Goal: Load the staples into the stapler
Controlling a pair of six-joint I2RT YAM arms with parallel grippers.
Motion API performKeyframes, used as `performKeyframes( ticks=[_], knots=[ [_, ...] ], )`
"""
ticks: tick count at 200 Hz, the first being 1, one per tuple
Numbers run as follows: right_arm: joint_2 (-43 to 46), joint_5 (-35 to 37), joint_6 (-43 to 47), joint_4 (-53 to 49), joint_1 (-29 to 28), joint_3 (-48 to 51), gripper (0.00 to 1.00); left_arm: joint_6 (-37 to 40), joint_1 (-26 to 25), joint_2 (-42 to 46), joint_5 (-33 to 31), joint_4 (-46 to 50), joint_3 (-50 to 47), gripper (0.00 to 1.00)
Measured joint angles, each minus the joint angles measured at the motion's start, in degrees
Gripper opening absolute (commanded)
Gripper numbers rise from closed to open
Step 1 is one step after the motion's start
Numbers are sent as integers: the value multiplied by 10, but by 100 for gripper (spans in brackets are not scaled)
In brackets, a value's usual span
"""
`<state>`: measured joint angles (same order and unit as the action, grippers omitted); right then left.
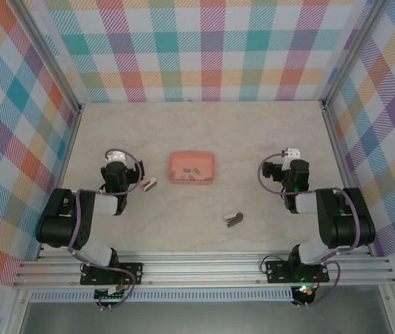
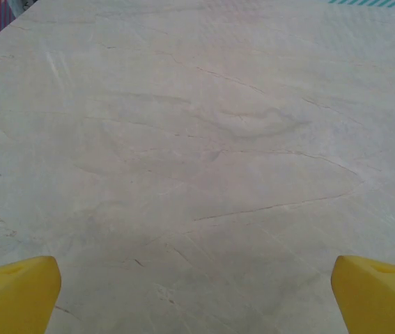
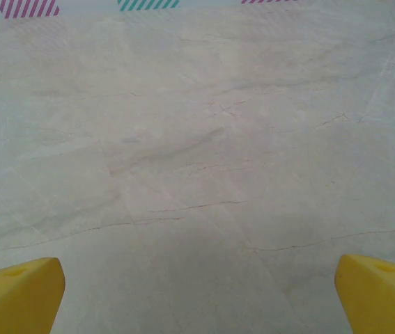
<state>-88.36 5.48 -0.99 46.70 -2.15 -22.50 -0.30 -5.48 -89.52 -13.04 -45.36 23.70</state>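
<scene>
both claws spread wide, nothing in them; left gripper (image 2: 197, 299) and right gripper (image 3: 198, 299) hang over bare table (image 1: 267, 132); the staples (image 1: 196, 171) sit in the salmon-pink tray (image 1: 191, 154) mid-table between the arms; small grey object (image 1: 233, 219) lies nearer the bases, small pale object (image 1: 148, 184) just beside the left arm; can't tell which one's the stapler

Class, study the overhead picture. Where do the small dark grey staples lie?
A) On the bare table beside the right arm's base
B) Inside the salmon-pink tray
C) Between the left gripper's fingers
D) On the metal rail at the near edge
B: the staples show as small dark strips lying inside the salmon-pink tray.
</scene>
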Motion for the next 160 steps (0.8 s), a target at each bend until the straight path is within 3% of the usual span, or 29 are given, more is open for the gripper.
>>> performKeyframes(
  ticks=[160],
  knots=[
    [0, 0, 0, 0, 0, 0, 99, 2, 0, 0, 6, 0, 0, 100]
  ],
)
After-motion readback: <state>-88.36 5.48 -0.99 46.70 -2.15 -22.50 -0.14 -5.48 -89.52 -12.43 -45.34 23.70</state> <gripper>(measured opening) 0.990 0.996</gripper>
